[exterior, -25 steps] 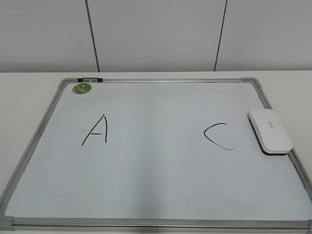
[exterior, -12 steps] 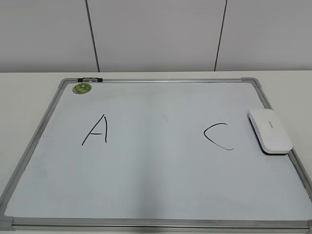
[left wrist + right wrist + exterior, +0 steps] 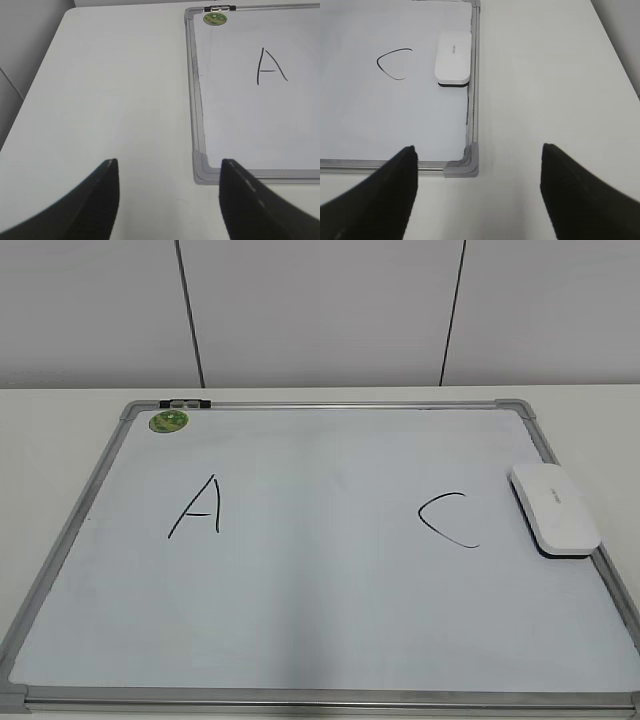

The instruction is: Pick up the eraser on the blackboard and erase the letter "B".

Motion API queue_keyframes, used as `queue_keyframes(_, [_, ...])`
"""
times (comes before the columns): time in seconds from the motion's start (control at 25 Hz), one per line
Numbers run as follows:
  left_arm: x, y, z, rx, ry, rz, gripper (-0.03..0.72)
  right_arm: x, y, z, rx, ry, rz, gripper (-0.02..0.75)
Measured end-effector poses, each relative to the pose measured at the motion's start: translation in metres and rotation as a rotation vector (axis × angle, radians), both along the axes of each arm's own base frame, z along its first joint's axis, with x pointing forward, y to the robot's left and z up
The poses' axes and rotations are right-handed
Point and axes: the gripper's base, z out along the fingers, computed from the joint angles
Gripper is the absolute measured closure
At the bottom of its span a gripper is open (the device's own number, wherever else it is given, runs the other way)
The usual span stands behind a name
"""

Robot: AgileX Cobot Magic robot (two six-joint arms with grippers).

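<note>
The white eraser [image 3: 555, 508] lies on the blackboard [image 3: 330, 620] by its right frame; it also shows in the right wrist view [image 3: 452, 58]. A black "A" [image 3: 197, 508] and a black "C" [image 3: 448, 519] are on the board. No letter "B" shows between them in any view. My left gripper [image 3: 169, 167] is open and empty over bare table, left of the board's near left corner [image 3: 205, 170]. My right gripper [image 3: 479, 152] is open and empty above the board's near right corner [image 3: 465, 167], well short of the eraser. Neither gripper shows in the exterior view.
A round green sticker [image 3: 168, 421] and a metal clip [image 3: 185, 402] sit at the board's far left corner. White table [image 3: 110, 90] surrounds the board. A grey panelled wall [image 3: 320, 310] stands behind.
</note>
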Motion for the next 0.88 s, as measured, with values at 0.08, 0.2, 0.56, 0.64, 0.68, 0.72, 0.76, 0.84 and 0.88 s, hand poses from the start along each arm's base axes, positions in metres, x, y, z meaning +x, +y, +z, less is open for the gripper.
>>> queue_keyframes(0.08, [0.0,0.0,0.0,0.0,0.0,0.0,0.237,0.0,0.0,0.0,0.0,0.0,0.0,0.151])
queue_keyframes(0.2, [0.0,0.0,0.0,0.0,0.0,0.0,0.237,0.0,0.0,0.0,0.0,0.0,0.0,0.151])
queue_keyframes(0.56, [0.0,0.0,0.0,0.0,0.0,0.0,0.251,0.0,0.0,0.0,0.0,0.0,0.0,0.151])
queue_keyframes(0.64, [0.0,0.0,0.0,0.0,0.0,0.0,0.257,0.0,0.0,0.0,0.0,0.0,0.0,0.151])
queue_keyframes(0.68, [0.0,0.0,0.0,0.0,0.0,0.0,0.258,0.0,0.0,0.0,0.0,0.0,0.0,0.151])
queue_keyframes(0.72, [0.0,0.0,0.0,0.0,0.0,0.0,0.258,0.0,0.0,0.0,0.0,0.0,0.0,0.151])
queue_keyframes(0.76, [0.0,0.0,0.0,0.0,0.0,0.0,0.259,0.0,0.0,0.0,0.0,0.0,0.0,0.151])
queue_keyframes(0.84, [0.0,0.0,0.0,0.0,0.0,0.0,0.26,0.0,0.0,0.0,0.0,0.0,0.0,0.151])
queue_keyframes(0.88, [0.0,0.0,0.0,0.0,0.0,0.0,0.263,0.0,0.0,0.0,0.0,0.0,0.0,0.151])
